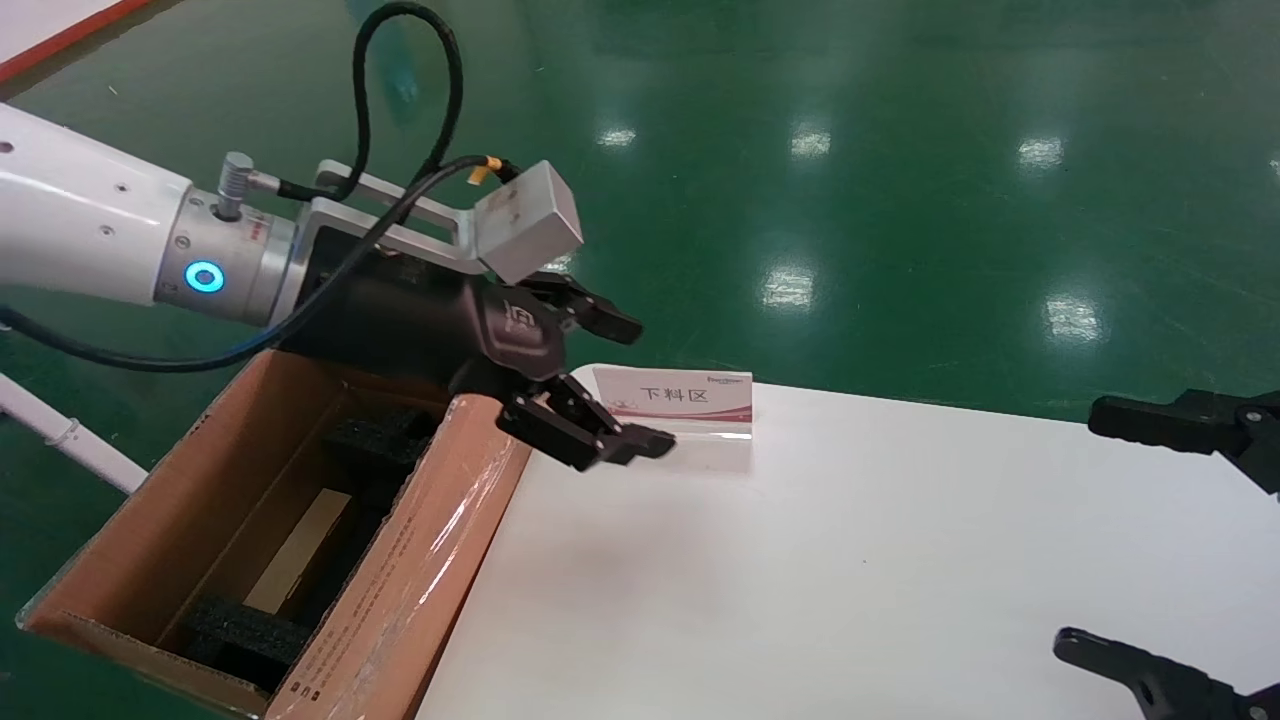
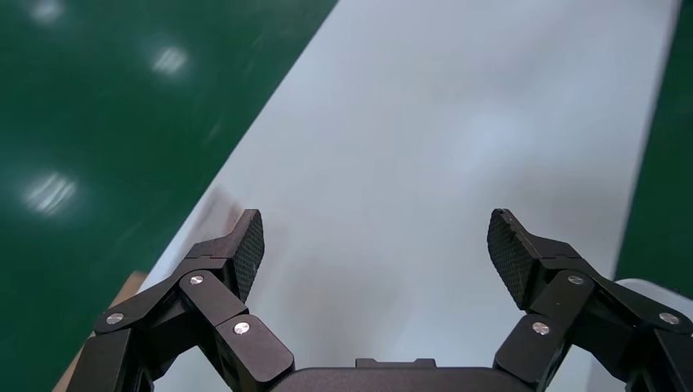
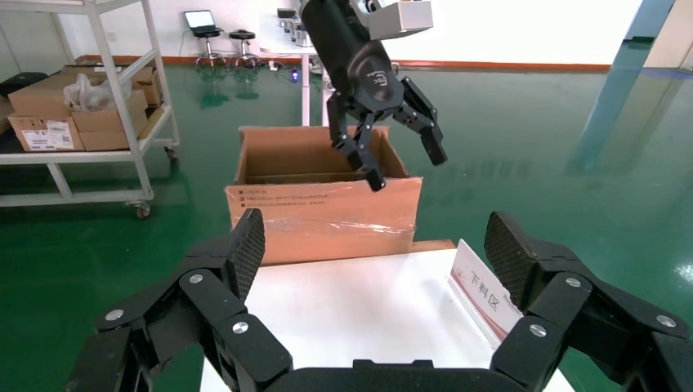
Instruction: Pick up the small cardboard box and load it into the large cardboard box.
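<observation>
The large cardboard box (image 1: 450, 520) stands open against the left end of the white table (image 1: 850, 560), with clear tape on its near flap; it also shows in the right wrist view (image 3: 327, 212). Black foam blocks (image 1: 240, 630) line its inside. Between them lies a narrow tan oblong, the small cardboard box (image 1: 300, 550). My left gripper (image 1: 650, 385) hangs open and holds nothing, just past the box's table-side flap and over the table's corner (image 2: 374, 237) (image 3: 407, 167). At the table's right end my right gripper (image 1: 1080, 528) is open too, with nothing in it (image 3: 374, 237).
A small acrylic sign card (image 1: 680, 400) with red trim stands on the table's far edge near the left gripper. Green floor surrounds the table. In the right wrist view a wheeled rack (image 3: 82, 106) with cartons stands well beyond the large box.
</observation>
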You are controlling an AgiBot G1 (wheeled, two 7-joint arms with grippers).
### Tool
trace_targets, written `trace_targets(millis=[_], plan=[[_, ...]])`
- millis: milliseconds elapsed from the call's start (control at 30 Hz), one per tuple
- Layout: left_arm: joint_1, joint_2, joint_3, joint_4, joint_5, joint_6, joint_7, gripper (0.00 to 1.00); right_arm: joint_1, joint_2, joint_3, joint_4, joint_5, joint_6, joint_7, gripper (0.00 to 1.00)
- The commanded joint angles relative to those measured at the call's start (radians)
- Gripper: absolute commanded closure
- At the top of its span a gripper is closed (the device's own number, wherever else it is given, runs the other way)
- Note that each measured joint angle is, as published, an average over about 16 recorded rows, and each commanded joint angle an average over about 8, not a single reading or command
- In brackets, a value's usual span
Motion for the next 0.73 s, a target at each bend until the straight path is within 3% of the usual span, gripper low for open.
trace_targets(millis=[33,633,733], plan=[[0.054,0.006,-0.066,0.002,-0.011,0.018,0.024,0.0,0.0,0.0,0.0,0.0,0.0,0.0,0.0,0.0],[0.541,0.056,-0.654,0.015,-0.11,0.182,0.234,0.0,0.0,0.0,-0.001,0.0,0.001,0.0,0.0,0.0],[0.582,0.06,-0.703,0.017,-0.118,0.196,0.252,0.0,0.0,0.0,-0.001,0.0,0.001,0.0,0.0,0.0]])
